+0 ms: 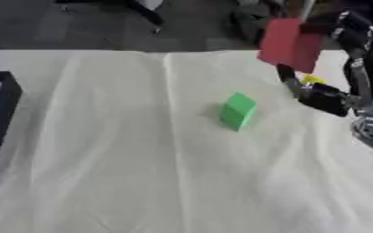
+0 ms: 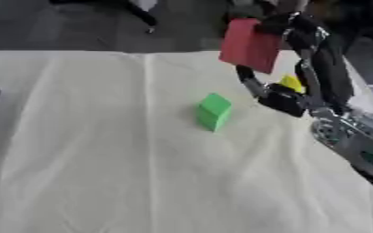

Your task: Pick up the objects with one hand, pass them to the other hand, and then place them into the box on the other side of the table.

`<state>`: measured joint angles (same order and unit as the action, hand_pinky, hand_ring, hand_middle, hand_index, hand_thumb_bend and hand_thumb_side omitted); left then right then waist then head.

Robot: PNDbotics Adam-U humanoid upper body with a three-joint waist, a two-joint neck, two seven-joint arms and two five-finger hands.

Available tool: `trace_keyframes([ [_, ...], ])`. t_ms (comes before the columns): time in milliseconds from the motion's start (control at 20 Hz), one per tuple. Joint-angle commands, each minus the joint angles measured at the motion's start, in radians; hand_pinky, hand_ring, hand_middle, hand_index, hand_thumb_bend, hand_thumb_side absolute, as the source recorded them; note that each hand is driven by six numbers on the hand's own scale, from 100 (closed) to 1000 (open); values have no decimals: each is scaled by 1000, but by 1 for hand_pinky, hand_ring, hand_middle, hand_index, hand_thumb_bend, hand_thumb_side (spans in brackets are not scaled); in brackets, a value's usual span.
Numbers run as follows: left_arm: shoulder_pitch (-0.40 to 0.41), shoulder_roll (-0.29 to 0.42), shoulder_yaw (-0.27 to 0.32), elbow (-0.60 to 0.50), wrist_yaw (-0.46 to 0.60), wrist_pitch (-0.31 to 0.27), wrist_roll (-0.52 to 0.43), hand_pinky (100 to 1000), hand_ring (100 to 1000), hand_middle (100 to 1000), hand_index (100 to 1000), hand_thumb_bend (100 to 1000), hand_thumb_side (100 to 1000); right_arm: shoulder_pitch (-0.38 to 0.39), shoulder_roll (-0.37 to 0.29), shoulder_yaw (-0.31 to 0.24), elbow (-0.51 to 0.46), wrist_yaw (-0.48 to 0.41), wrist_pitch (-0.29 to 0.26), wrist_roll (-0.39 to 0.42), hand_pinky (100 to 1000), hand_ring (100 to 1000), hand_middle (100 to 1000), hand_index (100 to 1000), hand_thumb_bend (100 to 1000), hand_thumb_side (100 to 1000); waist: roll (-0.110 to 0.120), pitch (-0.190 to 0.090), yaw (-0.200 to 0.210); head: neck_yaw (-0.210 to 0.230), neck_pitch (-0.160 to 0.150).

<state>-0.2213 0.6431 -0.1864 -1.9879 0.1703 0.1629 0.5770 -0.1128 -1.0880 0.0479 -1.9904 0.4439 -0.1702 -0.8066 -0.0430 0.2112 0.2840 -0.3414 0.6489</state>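
1. Nearest to me I see only the white cloth (image 1: 142, 182) over the table, creased, with one long fold running away from me up the middle.
2. Further out, the green block (image 1: 237, 111) stands on the cloth, tilted a little. It is to the left of my right hand's fingers and lower than them, well apart from them, with nothing touching it.
3. At the left edge, a dark box (image 1: 0, 113) with a grey inside sits on the cloth, only partly in view, far to the left of the fingers across the whole table.
4. On the right side my right hand (image 2: 289, 98) comes in on its black and silver arm. The black palm hangs just right of the green block, with one dark finger (image 2: 249, 79) curving up from it towards the red piece.
5. A small yellow thing (image 2: 291, 83) shows just above the palm, right beside the fingers. I cannot make out its shape, nor whether the hand touches it.
6. Between the fingers, a thick red block (image 2: 251, 45) is held up in the air, clear of the cloth, tilted, near the table's far edge. The fingers close on it from below and from its upper right corner, so I read the hand as gripping the red block.
7. My left hand shows in neither view.
8. Beyond the table's far edge lies dark floor with blurred dark shapes I cannot identify.
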Motion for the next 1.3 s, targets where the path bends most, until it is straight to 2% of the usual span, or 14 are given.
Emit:
trace_keyframes([
  [50, -25, 45, 6, -12, 7, -2, -11, 839, 357, 710, 814, 797, 574, -40, -52, -33, -10, -55, -8, 49, 763, 400, 537, 490, 100, 100, 5, -17, -1, -3, 5],
  [400, -48, 62, 10, -12, 18, -5, -22, 838, 358, 710, 813, 798, 574, -91, -48, -23, -10, -99, -37, 129, 761, 396, 539, 489, 100, 100, 6, -15, 2, 0, 16],
  [850, -57, 72, 9, -12, 30, -3, -24, 838, 357, 710, 813, 801, 573, -160, -6, 37, -10, -70, -51, 147, 762, 396, 540, 488, 100, 100, 7, -15, 3, 2, 21],
  [1300, -59, 75, -1, -12, 32, 1, -37, 838, 356, 710, 813, 803, 572, -224, 40, 101, -10, -43, -37, 176, 759, 404, 540, 486, 100, 100, 4, -17, 3, 4, 26],
])
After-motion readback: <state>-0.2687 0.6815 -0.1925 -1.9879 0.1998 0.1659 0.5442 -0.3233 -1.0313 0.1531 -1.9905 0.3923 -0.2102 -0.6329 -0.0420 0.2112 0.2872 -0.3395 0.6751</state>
